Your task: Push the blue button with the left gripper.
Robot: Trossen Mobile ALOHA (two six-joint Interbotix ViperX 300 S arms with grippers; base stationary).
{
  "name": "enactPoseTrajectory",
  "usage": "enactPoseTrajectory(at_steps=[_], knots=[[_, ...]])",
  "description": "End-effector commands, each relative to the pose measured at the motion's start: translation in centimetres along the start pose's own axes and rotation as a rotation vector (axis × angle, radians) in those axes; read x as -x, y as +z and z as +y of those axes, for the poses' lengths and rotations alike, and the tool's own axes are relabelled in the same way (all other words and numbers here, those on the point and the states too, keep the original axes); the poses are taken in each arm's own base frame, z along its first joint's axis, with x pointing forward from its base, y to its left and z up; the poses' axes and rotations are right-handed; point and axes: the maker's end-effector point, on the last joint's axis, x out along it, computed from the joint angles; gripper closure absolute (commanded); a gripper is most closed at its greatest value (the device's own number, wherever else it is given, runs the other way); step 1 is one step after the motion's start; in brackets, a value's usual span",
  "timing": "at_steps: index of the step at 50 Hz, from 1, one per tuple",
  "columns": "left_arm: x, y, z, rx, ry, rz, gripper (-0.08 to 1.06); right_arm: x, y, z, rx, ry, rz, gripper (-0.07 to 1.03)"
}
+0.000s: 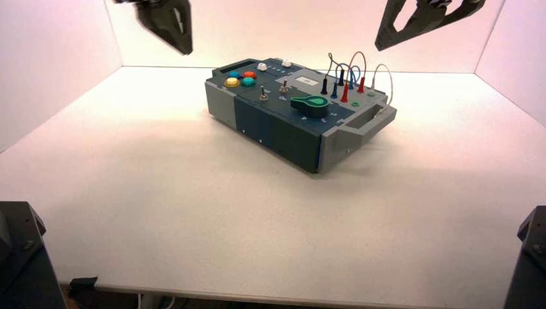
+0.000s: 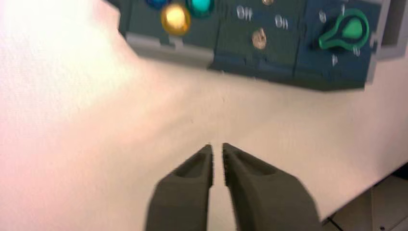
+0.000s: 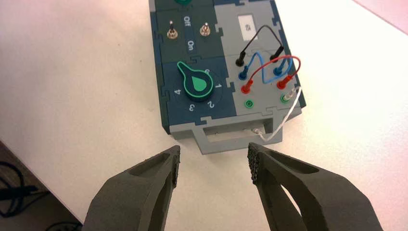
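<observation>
In the high view, your left gripper point(image 1: 183, 51) is hovering above the table point(image 1: 193, 212), its fingers closed together with nothing between them. The blue button point(image 1: 234, 74) is sitting below and beyond it, apart from its tips, on the box point(image 1: 277, 122). Your right gripper point(image 1: 380, 47) is waiting across from it, spread open.

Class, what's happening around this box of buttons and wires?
The robot's closed left hand, above and left of the box, touches nothing; it is meant to press the small round blue domed button. The open right hand, empty, waits above and right of the box. The button is not being pressed.
</observation>
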Motion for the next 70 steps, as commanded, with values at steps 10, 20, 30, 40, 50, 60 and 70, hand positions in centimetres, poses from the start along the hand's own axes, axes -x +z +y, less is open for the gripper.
enactPoseTrajectory(at_steps=[10,20,30,40,50,60,70], knots=[[-2.2,7.9,2.6,-0.055,0.007,-0.001,1.01,0.9,0.8,-0.1,-0.008,-0.005,-0.05,0.23],[-5.0,10.1,4.5,-0.09,0.024,0.068,1.01,0.7,0.8,-0.1,-0.017,-0.004,-0.044,0.23],[-6.6,11.5,5.6,-0.106,0.027,0.101,1.0,0.7,0.8,-0.4,-0.024,-0.01,-0.044,0.23],[-7.9,12.5,6.0,-0.109,0.024,0.108,1.0,0.7,0.7,-0.9,-0.04,-0.024,-0.041,0.23],[-9.5,12.4,6.1,-0.105,0.004,0.143,1.0,0.7,0.7,-0.9,-0.038,-0.025,-0.043,0.23],[-10.2,12.2,6.1,-0.102,-0.002,0.16,1.0,0.7,0.7,-1.0,-0.044,-0.025,-0.043,0.23],[-10.4,12.1,5.6,-0.11,-0.009,0.168,1.01,0.7,0.8,-0.9,-0.044,-0.024,-0.043,0.23]])
